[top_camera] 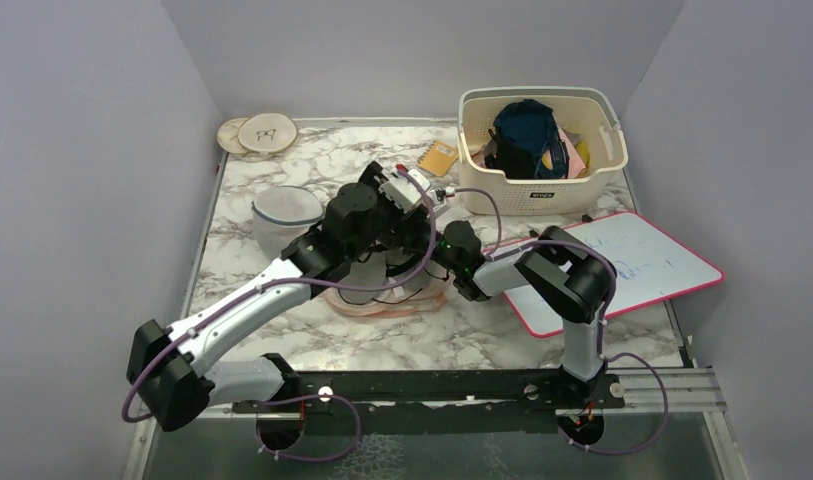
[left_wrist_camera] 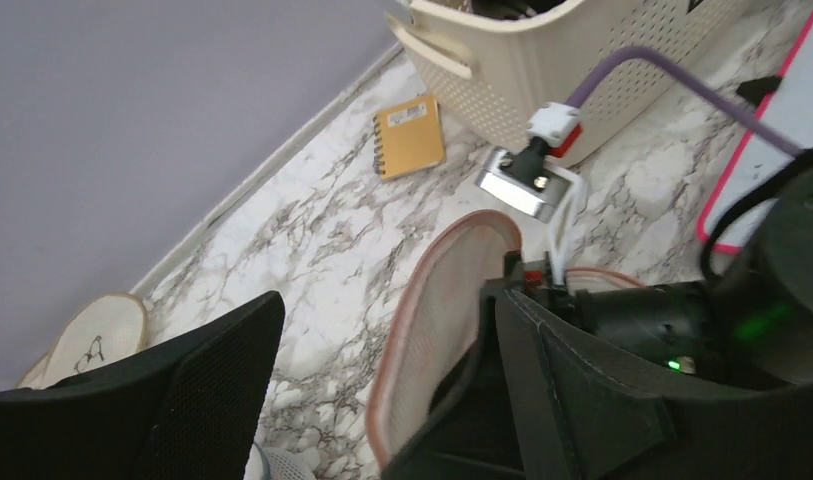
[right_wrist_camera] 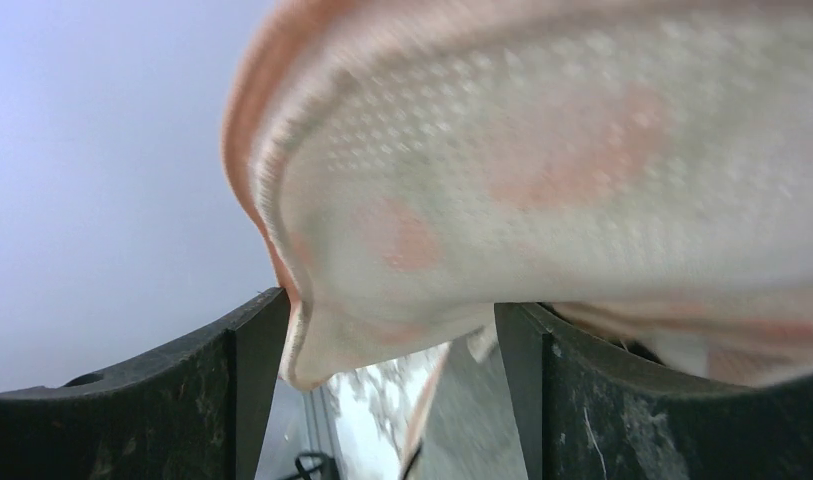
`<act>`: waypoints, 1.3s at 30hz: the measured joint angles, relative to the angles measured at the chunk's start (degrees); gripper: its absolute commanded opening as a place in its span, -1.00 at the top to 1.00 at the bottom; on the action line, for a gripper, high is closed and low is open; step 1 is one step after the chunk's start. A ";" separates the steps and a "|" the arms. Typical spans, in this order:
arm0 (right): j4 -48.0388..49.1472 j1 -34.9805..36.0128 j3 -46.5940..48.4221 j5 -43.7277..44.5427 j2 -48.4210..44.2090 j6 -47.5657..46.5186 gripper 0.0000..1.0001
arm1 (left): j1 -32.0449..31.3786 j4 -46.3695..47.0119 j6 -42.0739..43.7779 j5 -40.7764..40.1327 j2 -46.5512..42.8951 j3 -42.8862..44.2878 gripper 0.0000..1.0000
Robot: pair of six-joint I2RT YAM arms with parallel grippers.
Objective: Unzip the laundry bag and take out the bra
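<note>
**Laundry bag mid-table, both grippers at it, neither clamped**

Laundry bag (top_camera: 402, 303) lies on the marble table (top_camera: 402, 345) at centre, right under where the two arms meet. It is peach fabric with orange-red blotches and pink edging. From the top it is mostly covered by the arms.

Left wrist view: one lobe of the bag stands up on edge. Left gripper (left_wrist_camera: 387, 310) is spread wide, with that lobe between its fingers and closer to the right-hand one. It is not pinched. The right arm's wrist, green LED lit, sits just right of the lobe.

Right gripper (right_wrist_camera: 390, 305) has its fingers apart. Bag fabric is draped across above them, a corner dips into the gap, and marble is visible through it. Released, no grasp. Zipper state can't be made out.

- White mesh dome with blue rim (top_camera: 282, 215): left of the bag.
- Cream plastic basket (top_camera: 542, 195): far right, holding dark clothes.
- Yellow spiral notebook (top_camera: 439, 158): just left of the basket.
- Pink-framed whiteboard (top_camera: 632, 265): at the right.
</note>
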 measured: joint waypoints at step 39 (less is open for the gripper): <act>-56.28 -9.03 15.54 -11.96 -14.97 -34.71 -0.57 | -1.55 14.80 -0.85 -6.91 -12.61 -12.76 -0.40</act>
